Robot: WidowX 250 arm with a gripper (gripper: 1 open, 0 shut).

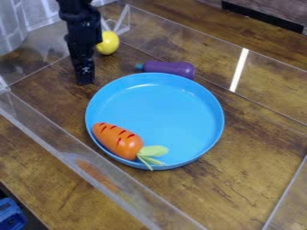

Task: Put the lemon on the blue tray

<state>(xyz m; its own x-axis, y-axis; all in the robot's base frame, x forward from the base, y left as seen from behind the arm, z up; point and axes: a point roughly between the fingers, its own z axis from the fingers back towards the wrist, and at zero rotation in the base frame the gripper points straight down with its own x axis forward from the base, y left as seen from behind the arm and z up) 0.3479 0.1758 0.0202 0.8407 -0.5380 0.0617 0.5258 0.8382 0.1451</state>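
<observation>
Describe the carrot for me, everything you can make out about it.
The carrot is a chunky orange piece with short dark stripes across its body and pale green leaves at one end. Its smooth, even colour makes it look like a plastic toy. It lies on its side inside the blue tray, at the edge nearest the camera's lower left, with the leafy end pointing toward the lower right of the picture and reaching over the rim. Only the tray appears to touch it; the robot's jaws are well away from it.

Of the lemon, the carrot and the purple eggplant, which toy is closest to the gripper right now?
The yellow lemon, right beside the gripper; the eggplant lies farther off, and the carrot sits on the blue tray.
</observation>
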